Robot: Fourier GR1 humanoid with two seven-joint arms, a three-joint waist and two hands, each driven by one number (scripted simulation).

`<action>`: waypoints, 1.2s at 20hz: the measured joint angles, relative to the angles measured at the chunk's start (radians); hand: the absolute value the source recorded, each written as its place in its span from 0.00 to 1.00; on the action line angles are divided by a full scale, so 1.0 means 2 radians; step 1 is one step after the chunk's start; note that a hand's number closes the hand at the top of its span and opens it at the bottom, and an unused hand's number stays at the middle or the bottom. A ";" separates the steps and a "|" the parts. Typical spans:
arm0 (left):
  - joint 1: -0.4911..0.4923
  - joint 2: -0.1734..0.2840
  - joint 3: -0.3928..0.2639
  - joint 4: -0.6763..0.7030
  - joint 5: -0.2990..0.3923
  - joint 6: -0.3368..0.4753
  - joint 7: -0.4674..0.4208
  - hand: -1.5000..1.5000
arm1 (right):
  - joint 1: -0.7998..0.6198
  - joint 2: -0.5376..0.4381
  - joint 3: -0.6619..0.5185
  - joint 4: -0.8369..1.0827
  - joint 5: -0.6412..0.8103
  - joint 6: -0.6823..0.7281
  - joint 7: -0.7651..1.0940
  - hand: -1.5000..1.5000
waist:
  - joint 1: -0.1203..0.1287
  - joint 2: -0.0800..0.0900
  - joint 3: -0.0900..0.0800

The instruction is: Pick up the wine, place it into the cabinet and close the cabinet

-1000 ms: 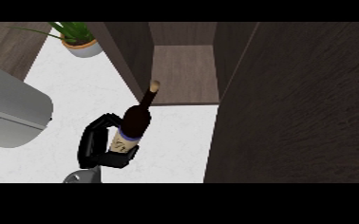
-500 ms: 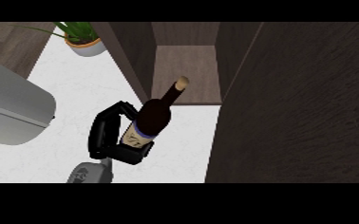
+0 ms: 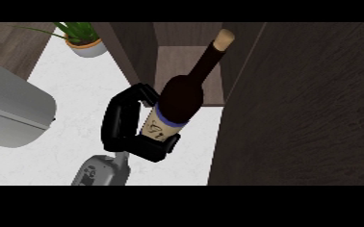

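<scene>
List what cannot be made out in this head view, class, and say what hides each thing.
- Right hand: in no part of the head view.
- Left hand: its palm side is hidden behind the wine bottle it curls round.
- Cabinet interior: the dark open door and the bottle cover much of it.
- Grey appliance: cut off by the left edge.
- Potted plant: leaves cut off at the top.

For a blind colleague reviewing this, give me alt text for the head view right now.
A black robot hand is curled round a dark wine bottle, its cork pointing toward the open cabinet. The cabinet's dark door fills the right side; a potted plant stands on the white counter at upper left.
</scene>
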 measured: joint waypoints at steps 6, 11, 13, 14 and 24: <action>-0.073 0.000 -0.023 -0.027 -0.005 0.081 0.087 1.00 | 0.006 -0.002 -0.006 0.000 -0.003 0.004 0.000 0.00 | -0.001 0.001 0.000; -0.149 0.000 -0.023 -0.003 0.004 0.135 0.142 1.00 | 0.007 -0.001 -0.005 0.001 -0.006 0.009 0.000 0.00 | -0.004 0.001 0.000; -0.171 0.000 -0.014 0.024 0.008 0.140 0.139 1.00 | 0.007 -0.001 -0.007 0.003 -0.007 0.011 -0.001 0.00 | -0.004 0.002 0.000; -0.184 0.000 -0.013 0.027 0.007 0.148 0.147 1.00 | 0.007 -0.002 -0.011 0.002 -0.009 0.012 0.001 0.00 | -0.005 0.002 0.000; -0.242 0.000 -0.008 0.130 -0.019 0.167 0.099 1.00 | 0.011 0.005 -0.009 0.005 -0.011 0.019 -0.008 0.00 | -0.005 0.003 0.000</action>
